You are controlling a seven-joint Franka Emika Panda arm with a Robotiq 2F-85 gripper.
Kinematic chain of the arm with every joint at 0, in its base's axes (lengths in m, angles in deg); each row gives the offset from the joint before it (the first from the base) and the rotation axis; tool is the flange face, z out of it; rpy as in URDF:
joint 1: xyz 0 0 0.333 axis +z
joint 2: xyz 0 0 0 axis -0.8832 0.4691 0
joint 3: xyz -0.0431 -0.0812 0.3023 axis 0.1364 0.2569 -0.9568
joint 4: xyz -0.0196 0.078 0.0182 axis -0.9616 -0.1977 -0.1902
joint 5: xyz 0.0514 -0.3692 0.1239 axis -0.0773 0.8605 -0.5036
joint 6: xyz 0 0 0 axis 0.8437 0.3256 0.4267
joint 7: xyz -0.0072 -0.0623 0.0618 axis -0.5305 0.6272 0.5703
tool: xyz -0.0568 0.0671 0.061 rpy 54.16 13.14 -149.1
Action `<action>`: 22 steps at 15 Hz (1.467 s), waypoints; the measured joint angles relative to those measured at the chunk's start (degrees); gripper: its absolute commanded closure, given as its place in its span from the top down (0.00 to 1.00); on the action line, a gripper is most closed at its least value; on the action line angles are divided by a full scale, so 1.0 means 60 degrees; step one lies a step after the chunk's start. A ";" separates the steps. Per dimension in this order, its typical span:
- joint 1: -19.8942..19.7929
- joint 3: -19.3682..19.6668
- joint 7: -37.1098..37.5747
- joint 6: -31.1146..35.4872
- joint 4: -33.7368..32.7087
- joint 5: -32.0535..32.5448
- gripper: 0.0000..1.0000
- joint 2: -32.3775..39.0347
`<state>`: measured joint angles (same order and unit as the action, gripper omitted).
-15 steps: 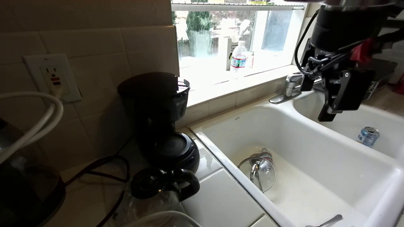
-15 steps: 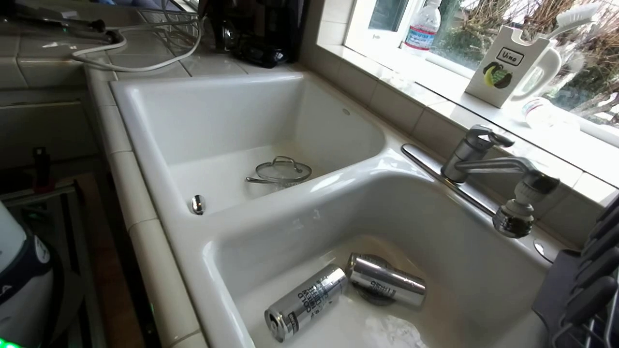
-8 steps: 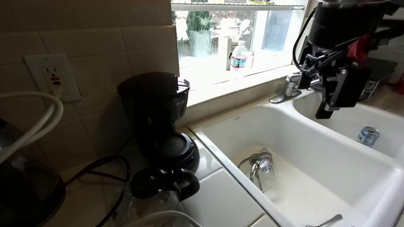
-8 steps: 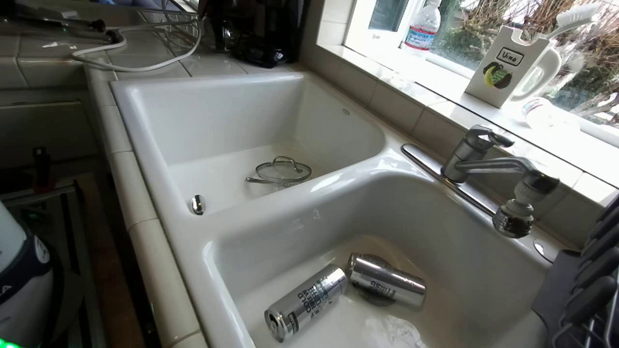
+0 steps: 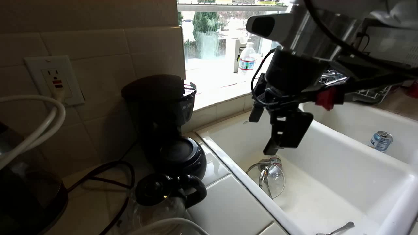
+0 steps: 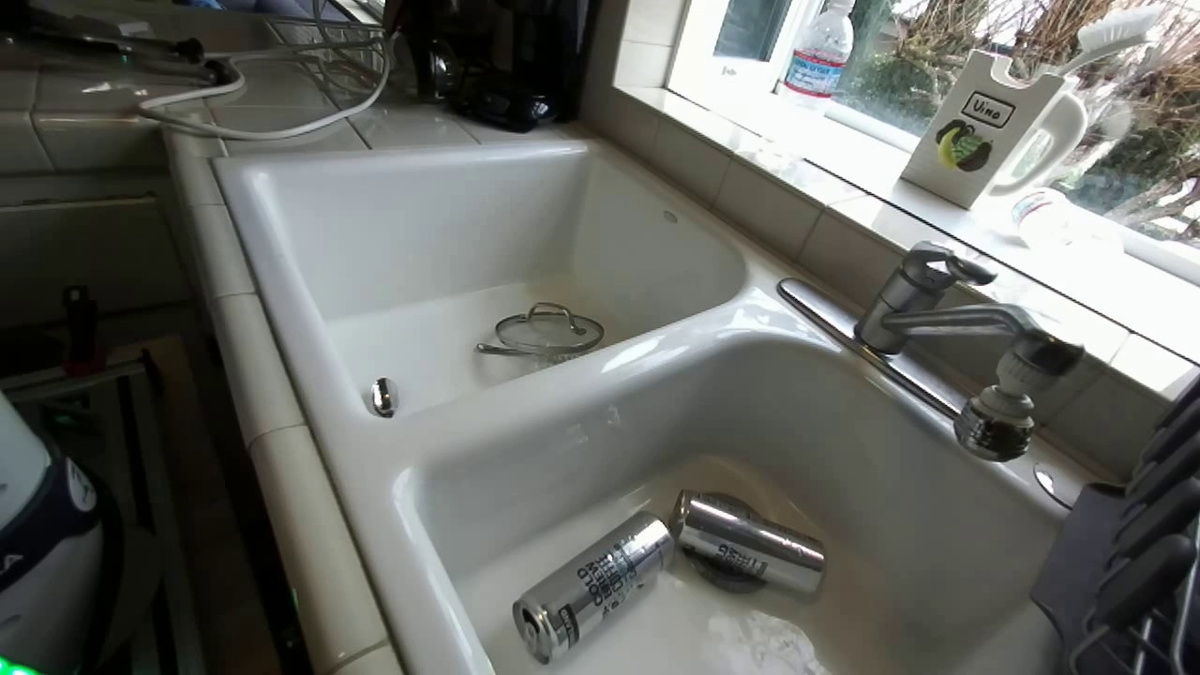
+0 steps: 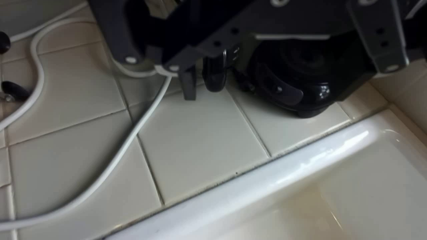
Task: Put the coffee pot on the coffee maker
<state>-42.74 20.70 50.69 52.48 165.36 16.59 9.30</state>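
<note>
Wrist view: the end effector (image 7: 267, 96) fills the top, blurred, its fingers (image 7: 189, 86) wide apart. Near the finger at picture left, the pot (image 7: 214, 83) shows only its black handle (image 7: 214, 76), the rounded end pointing toward the sink (image 7: 283, 173). The maker (image 7: 283, 90) shows between the fingers, its rounded front toward the sink, on the tiled surface (image 7: 206, 140). A white cord (image 7: 116, 160) curves across it.

In an exterior view, the pot (image 5: 160, 210) stands upright on the surface beside the maker (image 5: 153, 107), long axis vertical, black lid (image 5: 152, 189) on top, handle turned toward the sink. Whether pot and maker touch cannot be told. The maker stands upright too, taller, its round plate (image 5: 178, 151) on the sink side. The end effector (image 5: 263, 132) is seen against the sink, well apart from the pot, fingers spread and tips slanting down.

In an exterior view, the maker (image 6: 530, 56) stands in shadow beyond the far basin (image 6: 412, 225); the pot is too dark to make out with certainty. A glass lid (image 6: 548, 330) lies in that basin, two cans (image 6: 595, 586) in the near one, the tap (image 6: 956, 321) at the back rim.
</note>
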 measured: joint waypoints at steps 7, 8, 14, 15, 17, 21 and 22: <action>0.0339 0.0010 -0.1357 0.3879 0.1248 -0.1818 1.00 0.0674; 0.0333 0.0019 -0.1357 0.3868 0.1216 -0.1817 1.00 0.0668; 0.0333 0.0043 -0.1357 0.3856 0.1165 -0.1817 1.00 0.0652; 0.0334 0.0043 -0.1381 0.3860 0.1154 -0.1817 1.00 0.0671; 0.0345 0.0042 -0.1581 0.4076 0.1113 -0.1827 1.00 0.0812; 0.0368 -0.0002 -0.2340 0.5555 0.0919 -0.1903 1.00 0.1699; 0.0373 -0.0042 -0.2617 0.5984 0.0858 -0.2080 1.00 0.2000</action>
<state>-40.49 20.45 34.99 88.38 170.51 4.11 21.30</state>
